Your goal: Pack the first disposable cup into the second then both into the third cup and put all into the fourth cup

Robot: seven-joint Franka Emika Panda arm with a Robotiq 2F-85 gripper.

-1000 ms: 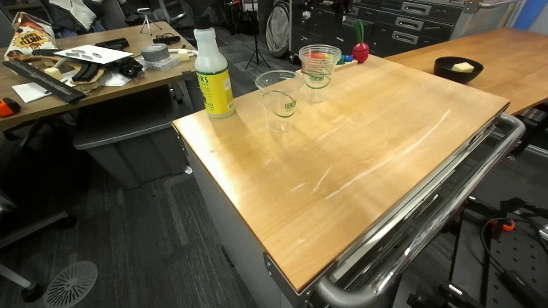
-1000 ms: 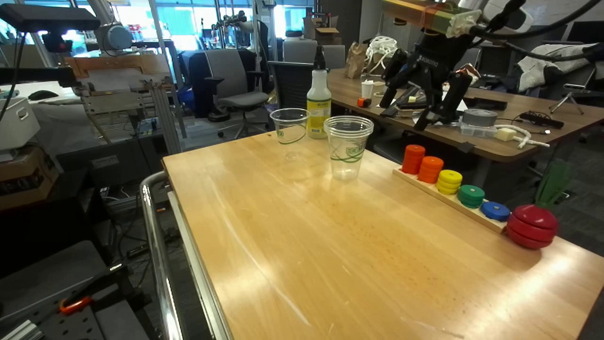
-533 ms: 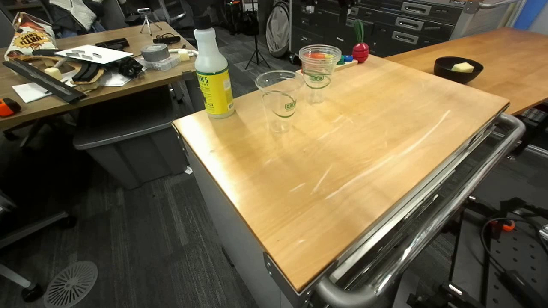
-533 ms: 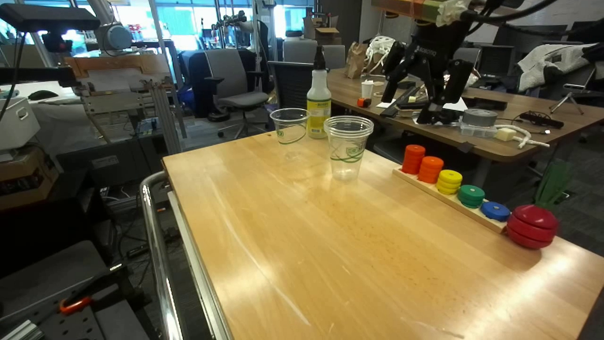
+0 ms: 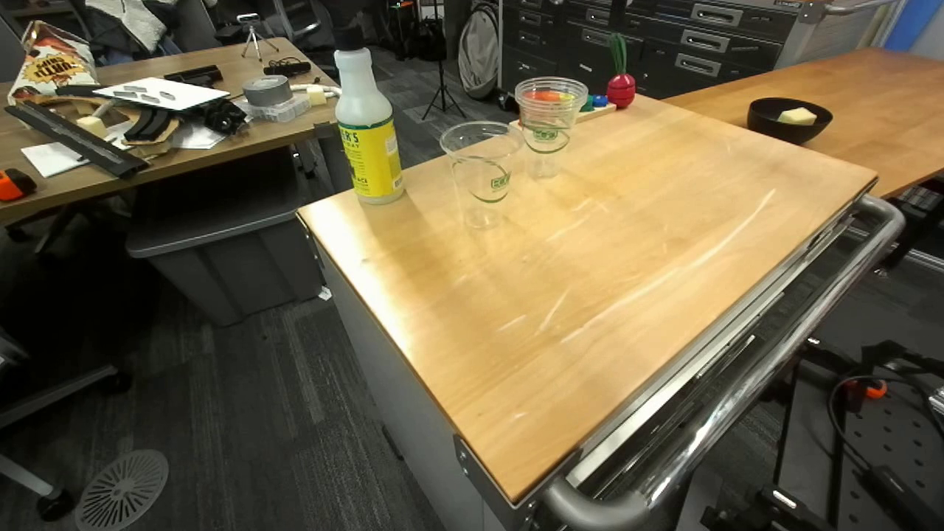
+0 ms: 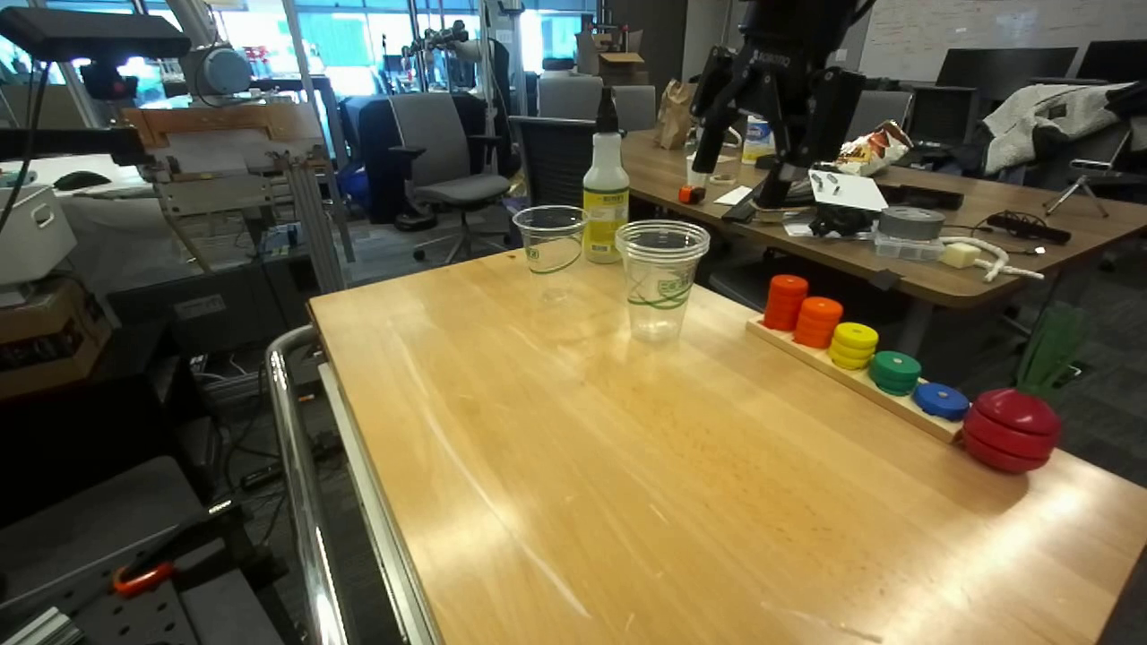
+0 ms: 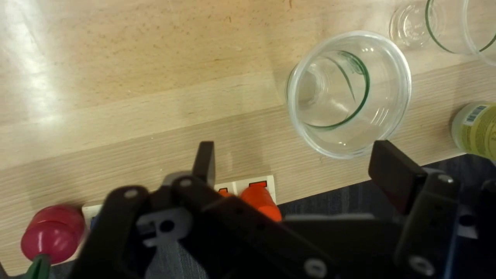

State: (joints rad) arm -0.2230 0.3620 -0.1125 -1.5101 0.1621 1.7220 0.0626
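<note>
Plastic cups (image 6: 661,287) stand nested near a lone cup (image 6: 549,253), the claw (image 7: 293,155) spread apart.

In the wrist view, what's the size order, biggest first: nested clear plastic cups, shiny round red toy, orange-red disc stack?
1. Nested clear plastic cups
2. Shiny round red toy
3. Orange-red disc stack, partly hidden by the gripper

On my feed, exterior view: ROBOTIQ on the black gripper (image 6: 738,181). Bottle (image 5: 372,136), yellow label (image 5: 376,158): ER'S cut off by the curve, ACE lower down. Lone cup (image 5: 481,175) and nested cups (image 5: 546,127), green print: I make out EC, rest blurred. Snack bag (image 5: 53,66): TURTLE CHIPS, upside down. Wrist view: barcode (image 7: 476,115) on the bottle, small print illegible to me.
</note>
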